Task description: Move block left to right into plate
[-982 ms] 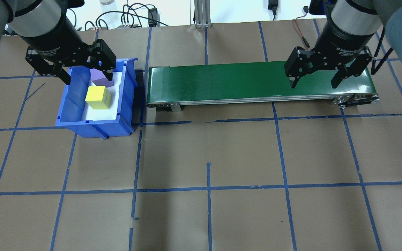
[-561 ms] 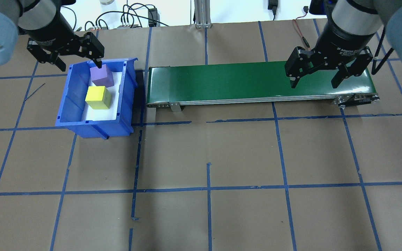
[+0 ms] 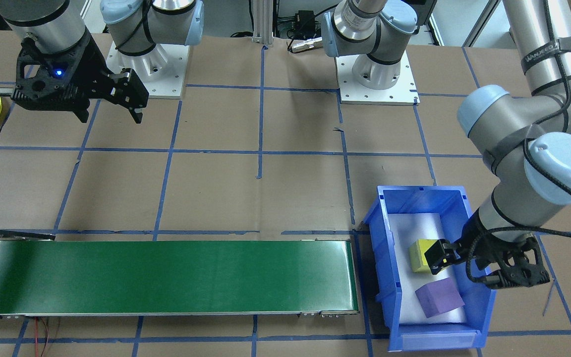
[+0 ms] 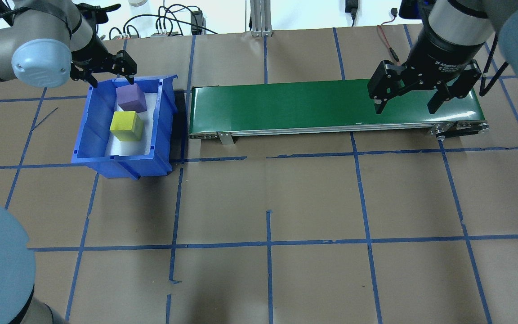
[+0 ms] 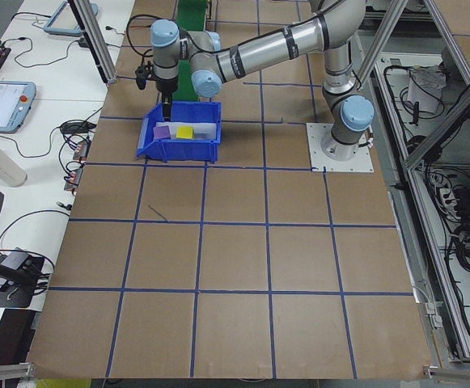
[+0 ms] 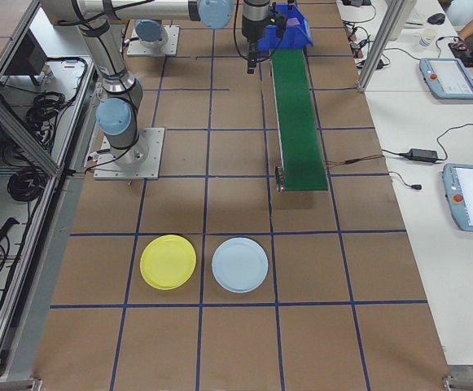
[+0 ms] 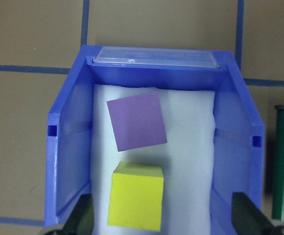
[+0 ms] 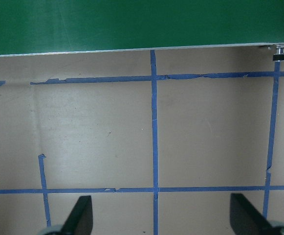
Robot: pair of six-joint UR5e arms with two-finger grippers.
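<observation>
Two blocks lie in the blue bin (image 4: 89, 130): a yellow cube (image 4: 126, 126) and a purple cube (image 4: 131, 98) behind it. My left gripper (image 4: 111, 81) hangs open over the bin with nothing between its fingers. In the left wrist view the yellow cube (image 7: 135, 203) sits between the two fingertips and the purple cube (image 7: 137, 122) lies beyond. My right gripper (image 4: 406, 105) is open and empty above the bare table in front of the green conveyor (image 4: 286, 105). The yellow plate (image 6: 168, 261) lies on the table past the conveyor's end, on my right side.
A light blue plate (image 6: 239, 265) lies next to the yellow one. The bin stands close against the conveyor's left end. Cables and tablets lie on the white bench beyond the table's far edge. Blue tape lines grid the brown table top.
My left gripper has dropped lower and shifted toward the far end of the bin, still open. The right gripper and both cubes have not moved.
</observation>
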